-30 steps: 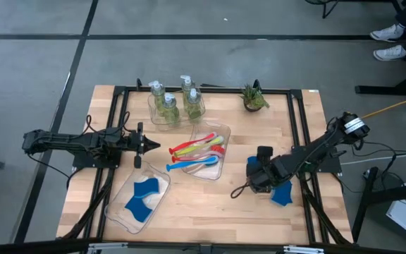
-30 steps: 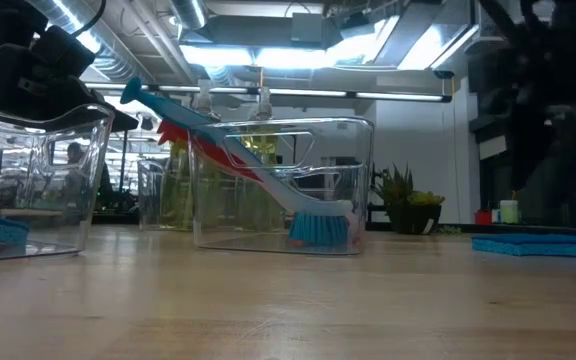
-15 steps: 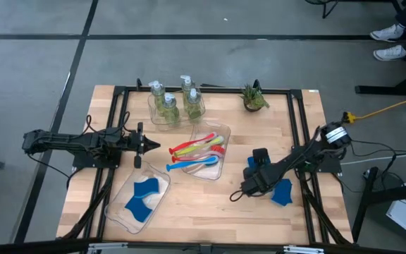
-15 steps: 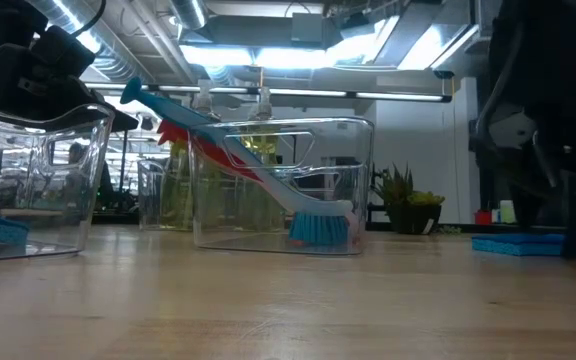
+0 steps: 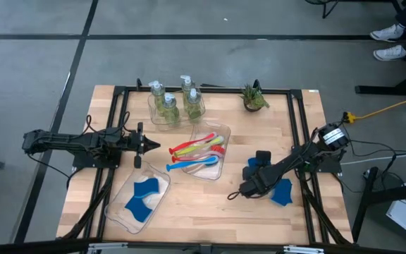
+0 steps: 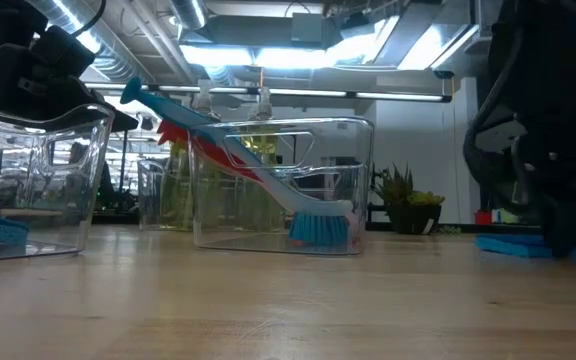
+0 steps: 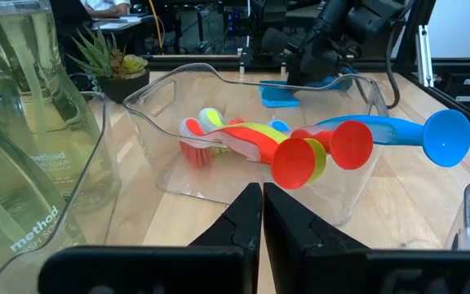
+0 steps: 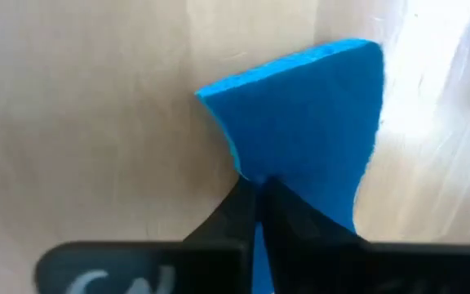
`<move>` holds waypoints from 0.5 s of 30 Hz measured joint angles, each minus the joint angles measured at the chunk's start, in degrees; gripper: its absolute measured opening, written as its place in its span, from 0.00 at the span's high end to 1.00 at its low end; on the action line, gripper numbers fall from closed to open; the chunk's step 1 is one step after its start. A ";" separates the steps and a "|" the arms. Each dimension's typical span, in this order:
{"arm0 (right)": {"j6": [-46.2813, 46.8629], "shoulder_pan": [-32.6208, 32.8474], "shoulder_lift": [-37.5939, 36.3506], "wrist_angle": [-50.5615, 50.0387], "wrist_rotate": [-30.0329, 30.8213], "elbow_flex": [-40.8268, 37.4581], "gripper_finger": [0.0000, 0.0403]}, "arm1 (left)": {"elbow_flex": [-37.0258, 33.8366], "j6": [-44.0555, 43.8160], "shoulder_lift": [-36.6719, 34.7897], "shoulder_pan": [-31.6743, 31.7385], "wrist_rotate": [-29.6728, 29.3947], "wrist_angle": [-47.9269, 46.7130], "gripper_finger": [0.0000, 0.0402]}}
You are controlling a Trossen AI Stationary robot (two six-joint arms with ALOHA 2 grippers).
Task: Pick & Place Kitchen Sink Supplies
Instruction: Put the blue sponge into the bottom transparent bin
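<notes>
Three bottles, four brushes, three sponges.

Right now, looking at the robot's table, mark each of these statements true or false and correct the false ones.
1. The brushes lie in a clear tray. True.
2. The pump bottles stand loose on the bare wood. False: they stand in a clear tray.
3. The right gripper is at a blue sponge on the table. True.
4. The left gripper holds a brush. False: it is shut and holds nothing.
</notes>
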 joint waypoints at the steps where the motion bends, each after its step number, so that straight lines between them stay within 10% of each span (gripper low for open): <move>1: 1.70 0.15 0.02 0.08 0.12 0.00 0.97 | 0.00 0.00 0.01 0.01 -0.02 0.00 0.98; 15: 14.47 4.50 0.28 6.60 -5.85 9.22 0.98 | 0.00 0.00 0.01 0.01 -0.02 0.00 0.98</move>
